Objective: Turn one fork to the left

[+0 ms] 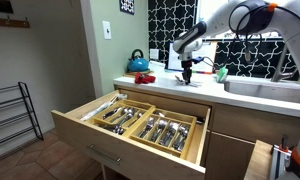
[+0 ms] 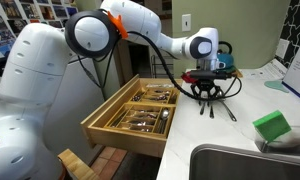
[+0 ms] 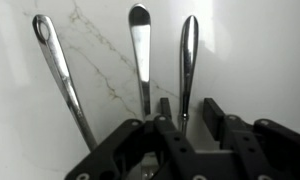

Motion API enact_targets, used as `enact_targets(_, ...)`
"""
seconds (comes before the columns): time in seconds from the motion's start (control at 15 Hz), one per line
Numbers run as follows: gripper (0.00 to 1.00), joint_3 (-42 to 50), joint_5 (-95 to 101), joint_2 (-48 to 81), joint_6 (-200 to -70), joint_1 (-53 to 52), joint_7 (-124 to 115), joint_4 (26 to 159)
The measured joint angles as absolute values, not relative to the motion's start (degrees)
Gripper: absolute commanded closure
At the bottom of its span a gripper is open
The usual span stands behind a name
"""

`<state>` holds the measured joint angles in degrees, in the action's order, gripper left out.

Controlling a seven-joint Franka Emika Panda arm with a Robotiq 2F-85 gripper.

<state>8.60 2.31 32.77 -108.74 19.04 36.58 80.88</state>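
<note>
In the wrist view the gripper [image 3: 188, 110] stands parted, its fingers [image 3: 216, 112] either side of the near end of one fork handle [image 3: 188, 60]; whether they touch it I cannot tell; two more handles [image 3: 140, 50] lie beside it on the marble bench [image 3: 260, 50]; past the bench edge, in an exterior view, a cutlery drawer [image 2: 130, 115] stands open.

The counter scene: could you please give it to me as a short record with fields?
gripper: open, low over the utensils
handles: three, lying side by side on the marble counter; heads hidden in the wrist view
drawer: pulled open, cutlery in its tray
kettle: blue, on the counter
green block: on the counter beside the sink
</note>
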Motion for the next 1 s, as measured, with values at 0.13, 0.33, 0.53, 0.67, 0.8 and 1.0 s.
enact_targets(0.13, 0.13, 8.4, 2.4, 32.4, -108.7, 19.0, 37.5, 80.6)
enact_targets(0.33, 0.00, 7.4, 2.0, 30.4, -108.0, 19.0, 38.6, 80.7)
enact_targets(0.53, 0.00, 6.1, 0.5, 26.4, -105.3, 18.5, 37.6, 81.9)
enact_targets(0.67, 0.00, 5.4, -0.7, 23.4, -105.1, 17.7, 35.9, 83.5)
enact_targets(0.8, 0.00, 4.9, -1.9, 20.3, -105.3, 16.7, 34.4, 85.4)
enact_targets(1.0, 0.00, 4.5, -3.8, 16.1, -105.5, 15.1, 30.9, 88.0)
